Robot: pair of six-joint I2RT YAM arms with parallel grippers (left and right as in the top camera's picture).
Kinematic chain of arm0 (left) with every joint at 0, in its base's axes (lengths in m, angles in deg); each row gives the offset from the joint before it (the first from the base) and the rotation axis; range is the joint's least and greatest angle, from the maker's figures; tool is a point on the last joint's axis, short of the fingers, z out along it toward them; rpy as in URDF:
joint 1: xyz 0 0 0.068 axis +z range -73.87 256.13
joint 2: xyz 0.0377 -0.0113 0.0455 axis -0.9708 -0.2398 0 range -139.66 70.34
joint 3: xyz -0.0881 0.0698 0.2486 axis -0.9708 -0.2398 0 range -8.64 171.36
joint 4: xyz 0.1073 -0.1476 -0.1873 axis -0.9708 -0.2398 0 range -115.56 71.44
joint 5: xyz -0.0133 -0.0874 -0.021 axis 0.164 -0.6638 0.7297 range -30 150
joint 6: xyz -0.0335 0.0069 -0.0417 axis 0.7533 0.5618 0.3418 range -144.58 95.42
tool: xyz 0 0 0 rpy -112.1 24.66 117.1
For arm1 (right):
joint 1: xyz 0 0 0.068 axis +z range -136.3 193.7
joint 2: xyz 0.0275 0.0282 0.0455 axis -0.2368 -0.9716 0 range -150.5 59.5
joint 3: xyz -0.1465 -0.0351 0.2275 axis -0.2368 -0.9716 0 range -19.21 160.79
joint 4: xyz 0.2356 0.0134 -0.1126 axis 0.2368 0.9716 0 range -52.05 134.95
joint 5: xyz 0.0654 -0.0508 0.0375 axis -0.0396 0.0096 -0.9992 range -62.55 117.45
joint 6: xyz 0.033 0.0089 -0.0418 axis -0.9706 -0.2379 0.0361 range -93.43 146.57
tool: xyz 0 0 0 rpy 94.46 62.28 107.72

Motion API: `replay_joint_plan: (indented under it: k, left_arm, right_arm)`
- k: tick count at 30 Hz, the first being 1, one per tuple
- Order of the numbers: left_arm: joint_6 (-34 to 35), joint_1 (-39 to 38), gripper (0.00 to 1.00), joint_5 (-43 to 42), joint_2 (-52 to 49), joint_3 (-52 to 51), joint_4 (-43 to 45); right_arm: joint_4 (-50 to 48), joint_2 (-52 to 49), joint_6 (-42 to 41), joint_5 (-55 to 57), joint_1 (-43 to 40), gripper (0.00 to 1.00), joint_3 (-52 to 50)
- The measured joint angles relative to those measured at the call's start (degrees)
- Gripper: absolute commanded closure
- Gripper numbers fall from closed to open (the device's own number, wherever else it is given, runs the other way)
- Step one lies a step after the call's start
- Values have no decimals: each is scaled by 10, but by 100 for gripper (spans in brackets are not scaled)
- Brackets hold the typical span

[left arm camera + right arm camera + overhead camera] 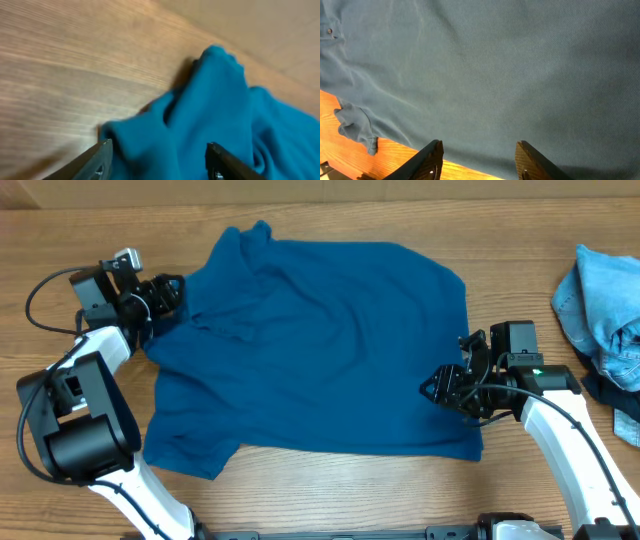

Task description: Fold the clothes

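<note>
The clothes here are a deep-blue shirt (pixel 320 340) spread flat on the wooden table (pixel 330 495). My left gripper (pixel 170 292) is at the shirt's upper-left edge. In the left wrist view its jaws (pixel 160 150) stand apart, with a bunched fold of the blue fabric (pixel 215 100) lying loose between them, not pinched. Over the shirt's right side hovers my right gripper (pixel 437 388). In the right wrist view it (pixel 477 152) is open above smooth blue cloth (pixel 495 65), with nothing between the fingers, and a sleeve end (pixel 357 127) lies on the wood.
A crumpled light-blue denim garment (pixel 605 300) lies at the table's far right, with a dark item (pixel 612 392) just below it. Bare wood shows along the front edge and to the left of the shirt (pixel 60 65).
</note>
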Motion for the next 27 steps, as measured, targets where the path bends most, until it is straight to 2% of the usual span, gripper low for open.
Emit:
replay_joint_plan:
  k: [3, 7, 12, 20, 22, 25, 27]
  left_arm:
    - [21, 0, 33, -7, -8, 0, 21]
    - [70, -5, 38, -9, -15, 1, 7]
    - [182, -13, 44, -13, -21, 1, -37]
    - [358, -12, 47, -35, -22, 1, -14]
    - [388, -12, 52, -35, -22, 1, -13]
    - [409, -12, 71, -26, -22, 1, -9]
    - [420, -12, 78, -19, -22, 1, -7]
  right_arm:
    - [0, 0, 0, 0, 0, 50, 0]
    - [0, 0, 0, 0, 0, 50, 0]
    - [5, 0, 0, 0, 0, 50, 0]
    - [5, 0, 0, 0, 0, 50, 0]
    - [6, 0, 0, 0, 0, 50, 0]
    - [6, 0, 0, 0, 0, 50, 0]
    - [7, 0, 0, 0, 0, 50, 0]
